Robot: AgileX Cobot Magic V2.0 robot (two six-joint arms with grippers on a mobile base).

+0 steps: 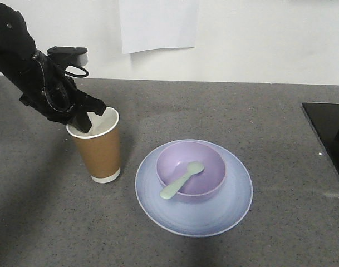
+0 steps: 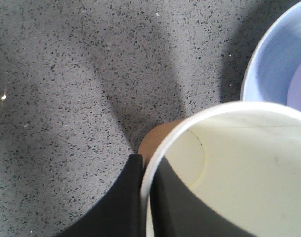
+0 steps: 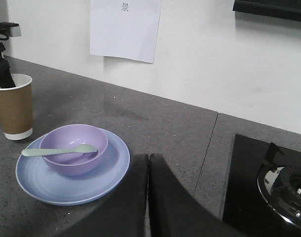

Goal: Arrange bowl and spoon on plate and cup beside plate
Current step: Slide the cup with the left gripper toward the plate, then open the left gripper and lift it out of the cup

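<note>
Left claw (image 1: 84, 121): pinches the near wall of the tall brown paper cup (image 1: 101, 151), one finger inside the white lining and one outside; the left wrist view shows the rim running between the two dark fingers.
Cup: hangs straight below the left claw, upright, its white base band on the speckled grey stone desk (image 1: 225, 105).
Round pale blue plate (image 1: 214, 219): lies to the cup's side away from the arm, its rim just beside the cup base; whether they touch I cannot tell.
Small glossy lavender plastic bowl (image 1: 205, 161): sits on the plate, farther from the left claw than the plate's nearest rim.
Short mint-green plastic spoon (image 1: 181, 180): head inside the bowl, handle resting over the bowl's rim above the plate.
Right claw (image 3: 148, 192): fingers pressed together with nothing between them, well away from the plate, which lies ahead of it and to one side.
Black stove top (image 3: 269, 187): on the other side of the right claw from the plate.
Step in hand: likely the last one, setting the cup beside the plate; bowl and spoon look placed.
Next move: probably calls for keeping the left claw's grip and sliding the cup a little toward the plate.
</note>
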